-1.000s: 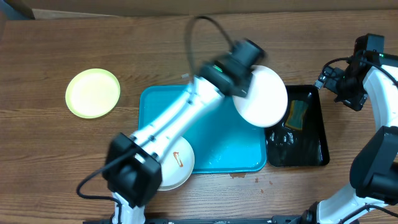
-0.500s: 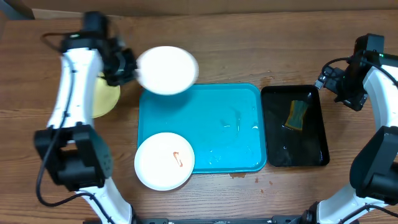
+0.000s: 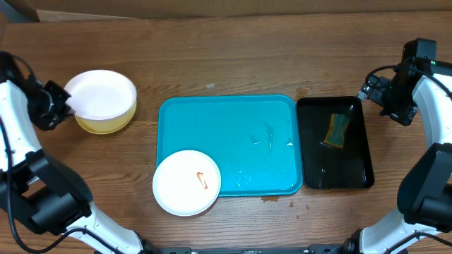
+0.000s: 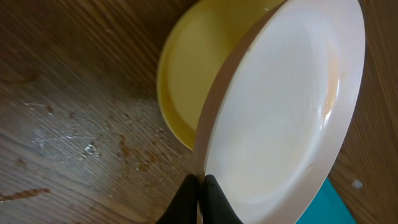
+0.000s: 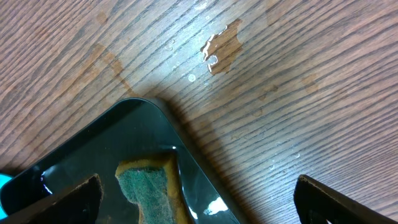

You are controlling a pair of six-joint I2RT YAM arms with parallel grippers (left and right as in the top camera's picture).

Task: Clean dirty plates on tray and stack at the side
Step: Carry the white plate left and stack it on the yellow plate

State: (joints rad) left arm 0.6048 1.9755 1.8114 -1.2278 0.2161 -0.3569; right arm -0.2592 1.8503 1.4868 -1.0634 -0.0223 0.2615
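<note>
The white plate (image 3: 100,94) covered most of the yellow-green plate (image 3: 107,127), with only an arc of its rim showing. In the right wrist view, the bottom edge cut off the sponge (image 5: 146,190) and the black tray (image 5: 68,165).

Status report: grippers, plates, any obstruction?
Left gripper shut on white plate, tilted over yellow-green plate. Right gripper open, empty. Smeared plate on turquoise tray corner. No obstruction.

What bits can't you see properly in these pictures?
- Overhead: the round yellow-green plastic plate is mostly covered by the round white plate that the left gripper holds; whether they touch is unclear.
- Right wrist view: the green-and-yellow sponge in the black rectangular tray is cut off by the bottom edge.
- Left wrist view: only the left gripper's fingertips show.
</note>
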